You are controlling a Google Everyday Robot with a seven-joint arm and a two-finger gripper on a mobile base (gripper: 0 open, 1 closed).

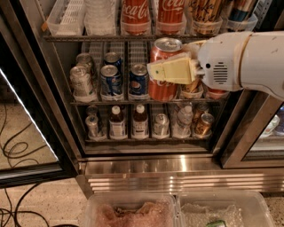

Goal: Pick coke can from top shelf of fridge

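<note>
My gripper (169, 70) is shut on a red coke can (162, 91) with a silver top. One pale yellow finger (175, 71) lies across the can's front; the other is hidden behind it. The held can hangs upright just below the top shelf (88, 38), in front of the fridge's (133, 166) middle rack. The white arm comes in from the right. Two more coke cans (135, 13) stand in the top shelf's lanes.
Blue Pepsi cans (111, 80) and silver cans (82, 82) fill the middle rack to the left of the held can. Small bottles (117, 124) line the lower rack. The glass door (26, 133) stands open at left. Clear plastic bins (177, 213) sit on the floor below.
</note>
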